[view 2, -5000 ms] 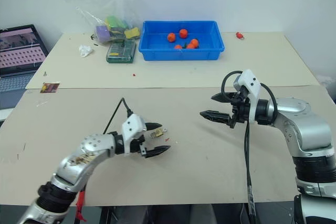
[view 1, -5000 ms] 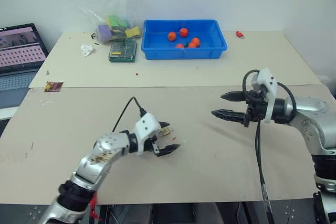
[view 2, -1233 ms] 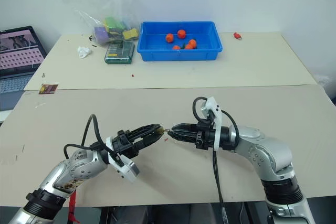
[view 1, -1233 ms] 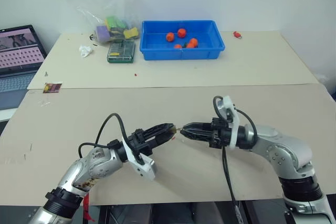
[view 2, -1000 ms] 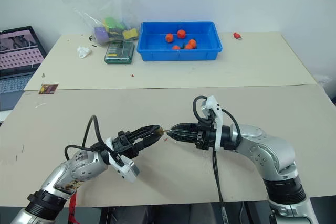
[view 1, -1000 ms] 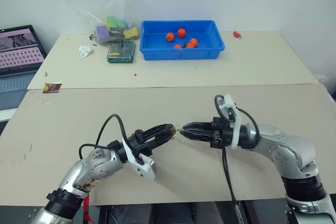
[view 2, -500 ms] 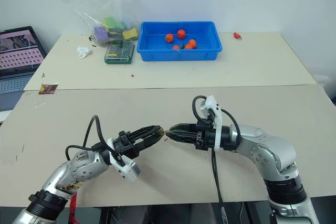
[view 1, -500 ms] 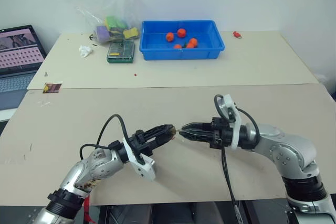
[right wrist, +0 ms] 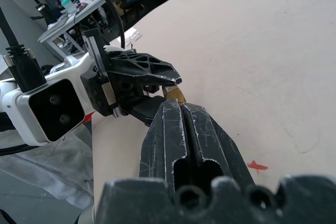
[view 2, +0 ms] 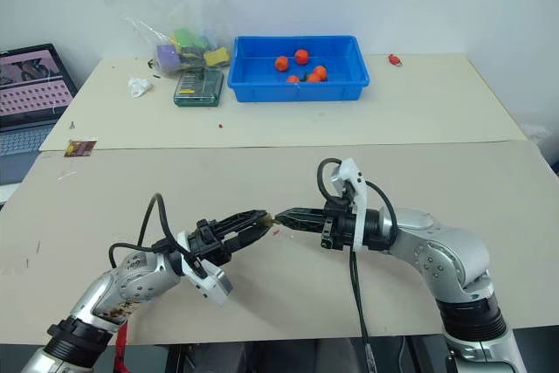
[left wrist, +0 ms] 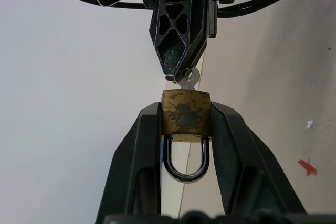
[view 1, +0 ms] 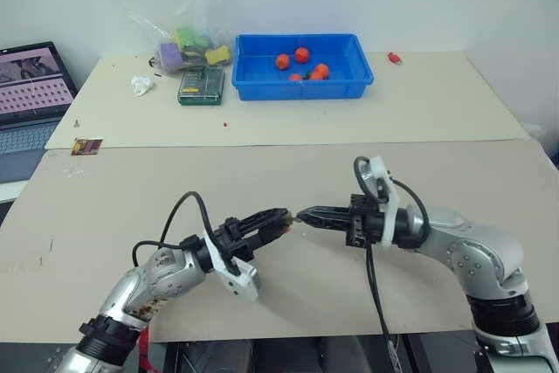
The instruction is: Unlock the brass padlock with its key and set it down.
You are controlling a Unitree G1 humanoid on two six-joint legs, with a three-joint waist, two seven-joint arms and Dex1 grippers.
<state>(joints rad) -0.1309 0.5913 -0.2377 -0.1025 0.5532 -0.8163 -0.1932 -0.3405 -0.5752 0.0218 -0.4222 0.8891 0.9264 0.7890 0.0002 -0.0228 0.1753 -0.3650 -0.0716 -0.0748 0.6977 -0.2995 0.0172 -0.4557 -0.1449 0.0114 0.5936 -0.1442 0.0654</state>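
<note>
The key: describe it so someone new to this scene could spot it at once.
On the near tan table, the two tools meet tip to tip. The left tool clamps the brass padlock by its sides, shackle pointing back toward the wrist. The key is the small silvery round-headed piece sticking out of the padlock's far end, pinched by the shut right tool; silver, unlike the brass body.

the key (left wrist: 189, 80) is showing just its bow, its blade sitting hidden inside the brass padlock (left wrist: 185, 117); the laptop (view 1: 31, 93) is running off the edge.
</note>
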